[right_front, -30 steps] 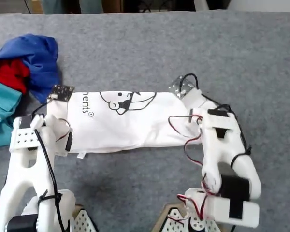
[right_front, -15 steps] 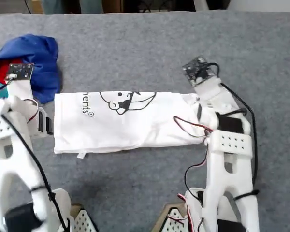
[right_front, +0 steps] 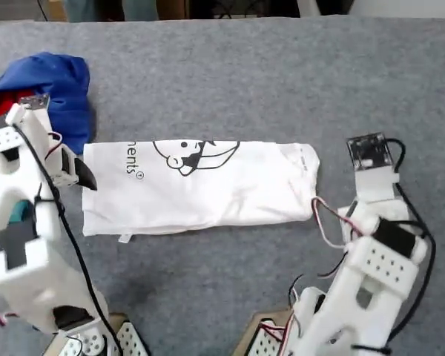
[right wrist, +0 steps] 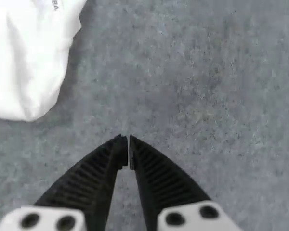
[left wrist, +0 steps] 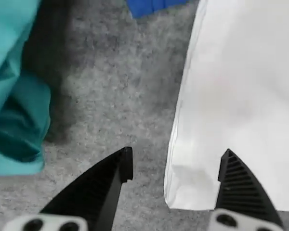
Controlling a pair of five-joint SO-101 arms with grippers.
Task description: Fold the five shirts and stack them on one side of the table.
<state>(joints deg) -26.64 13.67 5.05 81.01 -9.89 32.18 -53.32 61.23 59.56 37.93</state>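
Left wrist view: left tool (left wrist: 177, 154) wide over white shirt (left wrist: 241, 86) edge; right tool (right wrist: 126, 140) closed, empty.

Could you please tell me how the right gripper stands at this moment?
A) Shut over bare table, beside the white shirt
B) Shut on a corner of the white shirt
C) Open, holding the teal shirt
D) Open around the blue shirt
A: in the right wrist view the right gripper has its fingertips together over the bare grey table, and the white shirt lies apart from it, untouched.
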